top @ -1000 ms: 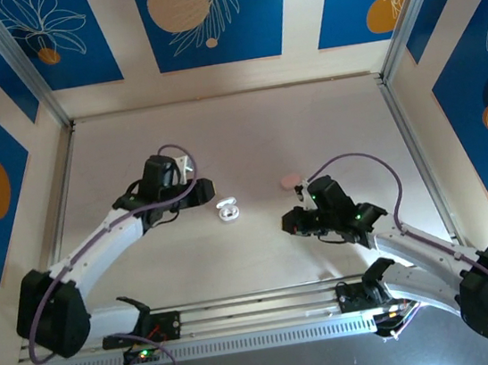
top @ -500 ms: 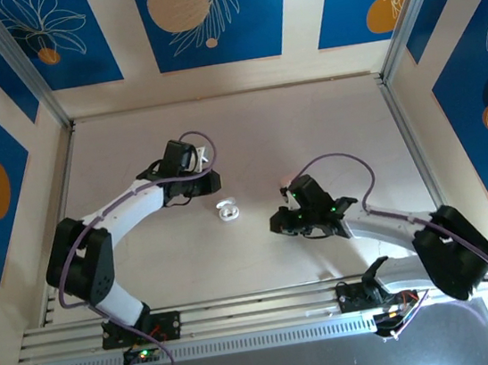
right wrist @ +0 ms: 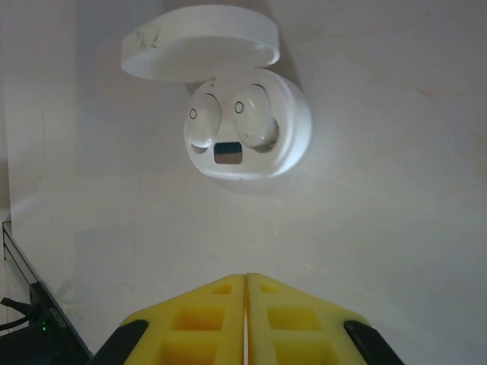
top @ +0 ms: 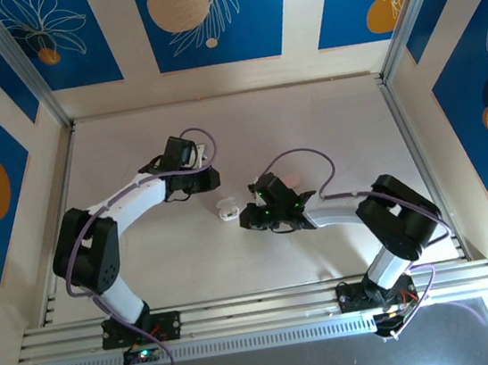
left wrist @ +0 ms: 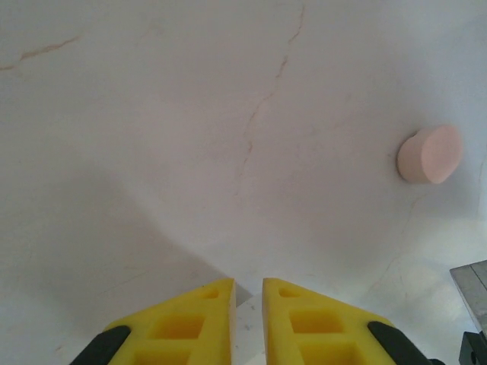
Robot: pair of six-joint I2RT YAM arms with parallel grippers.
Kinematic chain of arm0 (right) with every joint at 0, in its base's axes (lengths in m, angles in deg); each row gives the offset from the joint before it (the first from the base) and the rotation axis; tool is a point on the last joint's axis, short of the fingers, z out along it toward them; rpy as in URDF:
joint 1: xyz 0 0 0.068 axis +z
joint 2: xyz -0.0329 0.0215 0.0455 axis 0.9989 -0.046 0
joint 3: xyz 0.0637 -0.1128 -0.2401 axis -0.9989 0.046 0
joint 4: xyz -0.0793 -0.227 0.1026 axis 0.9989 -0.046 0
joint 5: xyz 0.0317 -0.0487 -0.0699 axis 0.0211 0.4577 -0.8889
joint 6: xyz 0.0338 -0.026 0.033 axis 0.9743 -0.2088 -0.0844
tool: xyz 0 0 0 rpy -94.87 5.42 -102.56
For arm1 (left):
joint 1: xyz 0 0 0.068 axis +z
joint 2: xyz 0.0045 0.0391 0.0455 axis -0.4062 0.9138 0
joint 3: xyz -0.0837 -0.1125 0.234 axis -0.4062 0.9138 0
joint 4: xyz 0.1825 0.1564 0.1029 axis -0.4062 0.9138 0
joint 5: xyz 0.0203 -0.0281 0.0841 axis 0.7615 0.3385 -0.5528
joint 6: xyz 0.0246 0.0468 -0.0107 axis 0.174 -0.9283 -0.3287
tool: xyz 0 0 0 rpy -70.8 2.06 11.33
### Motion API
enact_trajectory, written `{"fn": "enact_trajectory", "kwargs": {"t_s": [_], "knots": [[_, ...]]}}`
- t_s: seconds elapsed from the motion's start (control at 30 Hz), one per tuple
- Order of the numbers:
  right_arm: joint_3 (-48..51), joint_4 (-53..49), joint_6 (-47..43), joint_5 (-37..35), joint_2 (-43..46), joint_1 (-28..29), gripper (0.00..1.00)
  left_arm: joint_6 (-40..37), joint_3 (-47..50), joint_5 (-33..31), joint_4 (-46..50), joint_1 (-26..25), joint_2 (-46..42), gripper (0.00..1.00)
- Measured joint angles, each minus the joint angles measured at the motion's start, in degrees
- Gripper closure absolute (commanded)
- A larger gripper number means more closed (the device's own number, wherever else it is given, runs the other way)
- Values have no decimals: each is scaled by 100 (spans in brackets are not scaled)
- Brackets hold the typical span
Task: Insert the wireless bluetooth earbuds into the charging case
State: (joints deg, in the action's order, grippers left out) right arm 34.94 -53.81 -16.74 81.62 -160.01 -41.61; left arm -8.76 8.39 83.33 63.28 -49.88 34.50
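Just left of the right gripper (right wrist: pixel 246 277), pressed together: open white case (right wrist: pixel 294 146), white earbuds (right wrist: pixel 255 115) seated inside. Left gripper (left wrist: pixel 248 282): empty.

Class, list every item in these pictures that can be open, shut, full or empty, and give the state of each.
white charging case: lid open.
white earbuds: both seated in the white charging case's wells.
pink case: closed.
right pincer: shut, empty, still moving, just short of the white charging case.
left pincer: nearly closed with a slim gap; it grips nothing.
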Motion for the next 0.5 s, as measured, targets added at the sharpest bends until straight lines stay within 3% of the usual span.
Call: {"fn": "enact_trajectory", "kwargs": {"t_s": [0.5], "knots": [[-155, 634, 387, -472, -638, 116, 95, 0, -2, 149, -4, -2, 291, 86]]}}
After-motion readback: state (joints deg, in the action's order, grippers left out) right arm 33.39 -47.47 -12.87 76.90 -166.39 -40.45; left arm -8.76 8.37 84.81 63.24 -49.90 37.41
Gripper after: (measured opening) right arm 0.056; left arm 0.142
